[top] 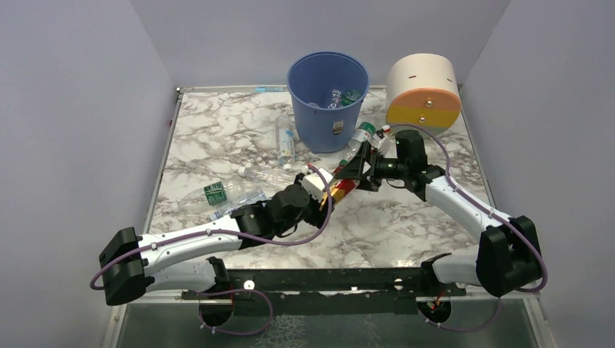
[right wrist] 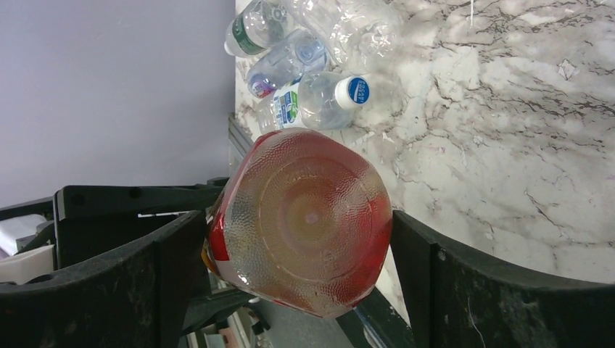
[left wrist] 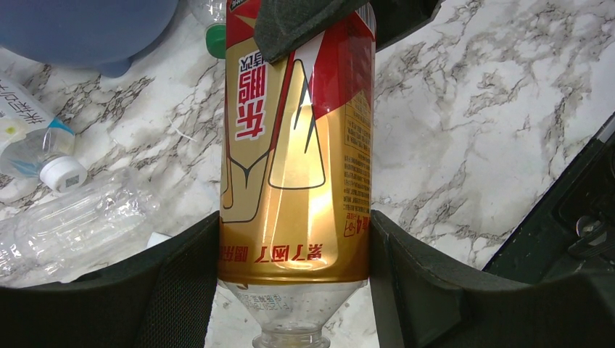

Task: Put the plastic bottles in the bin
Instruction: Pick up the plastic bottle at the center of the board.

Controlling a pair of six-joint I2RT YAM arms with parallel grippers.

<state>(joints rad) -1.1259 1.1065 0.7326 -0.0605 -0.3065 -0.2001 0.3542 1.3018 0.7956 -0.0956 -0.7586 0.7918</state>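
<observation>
A clear plastic bottle with a red and gold label is held off the table between my two grippers. My left gripper is shut on its label near the neck, seen in the left wrist view. My right gripper is open around its base end, and the dimpled bottom fills the right wrist view between the fingers. The blue bin stands at the back centre and holds some bottles. Several more bottles lie on the table to the left. A green-capped one leans by the bin.
A cream drum with orange and yellow bands stands right of the bin. Loose bottles lie close to my left gripper, one white-capped and one clear. The bin's base is close by. Grey walls enclose the marble table.
</observation>
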